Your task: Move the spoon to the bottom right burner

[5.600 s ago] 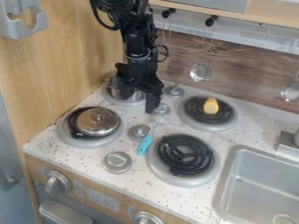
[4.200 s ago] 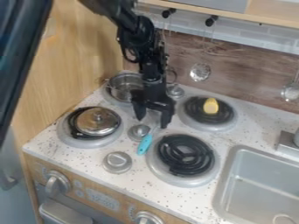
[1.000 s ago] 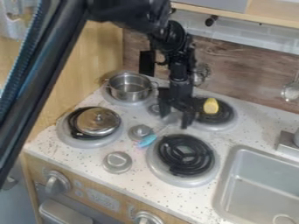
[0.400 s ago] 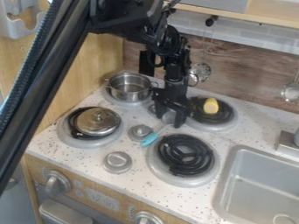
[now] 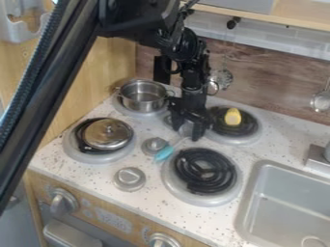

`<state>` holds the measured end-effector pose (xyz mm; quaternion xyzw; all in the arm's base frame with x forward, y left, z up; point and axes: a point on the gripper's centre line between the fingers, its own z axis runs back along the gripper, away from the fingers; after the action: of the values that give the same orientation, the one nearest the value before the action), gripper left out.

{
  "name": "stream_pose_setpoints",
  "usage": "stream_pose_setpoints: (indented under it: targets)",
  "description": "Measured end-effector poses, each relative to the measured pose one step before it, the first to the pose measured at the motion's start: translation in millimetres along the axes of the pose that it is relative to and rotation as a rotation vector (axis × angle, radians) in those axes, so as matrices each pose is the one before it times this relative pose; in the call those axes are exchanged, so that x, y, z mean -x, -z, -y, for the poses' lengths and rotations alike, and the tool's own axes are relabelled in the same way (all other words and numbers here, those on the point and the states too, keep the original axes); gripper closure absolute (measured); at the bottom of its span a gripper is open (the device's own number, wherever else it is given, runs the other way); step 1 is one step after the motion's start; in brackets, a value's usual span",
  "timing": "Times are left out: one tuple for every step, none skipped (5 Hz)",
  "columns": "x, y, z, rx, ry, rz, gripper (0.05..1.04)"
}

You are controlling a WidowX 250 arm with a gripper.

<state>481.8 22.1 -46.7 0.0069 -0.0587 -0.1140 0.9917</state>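
- Spoon (image 5: 166, 153) lies at a slant between the burners, blue handle toward the front, just beside the bottom right burner (image 5: 205, 170) and near a silver knob (image 5: 155, 144).
- Gripper (image 5: 186, 131) points down over the middle of the stove, fingers parted partway, with the spoon's grey bowl between them; whether they grip it, I cannot tell.
- Yellow piece (image 5: 232, 116) sits on the rear right burner (image 5: 222, 127).
- Metal pot (image 5: 143, 101) stands on the rear left burner.
- Silver lid (image 5: 107, 134) rests over the front left burner (image 5: 90, 157).
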Motion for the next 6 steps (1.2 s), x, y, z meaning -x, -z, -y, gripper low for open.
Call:
stream_pose_setpoints:
  targets:
    - [8.47,-2.07,6.54,0.0304,0.0138,-0.0148,0.358]
    - [0.95,-26.58,8.35,-0.0088,0.0236,0.0450,0.358]
    - [-0.85,-18.68,12.80,0.0006,0.0343,0.0511,0.358]
    - [3.06,8.28,24.42,0.0080,0.0638,-0.0127,0.359]
    - [-6.37,1.04,20.88,0.0055,0.0578,0.0031,0.359]
    - [-3.07,0.02,8.86,0.0017,0.0292,-0.0003,0.359]
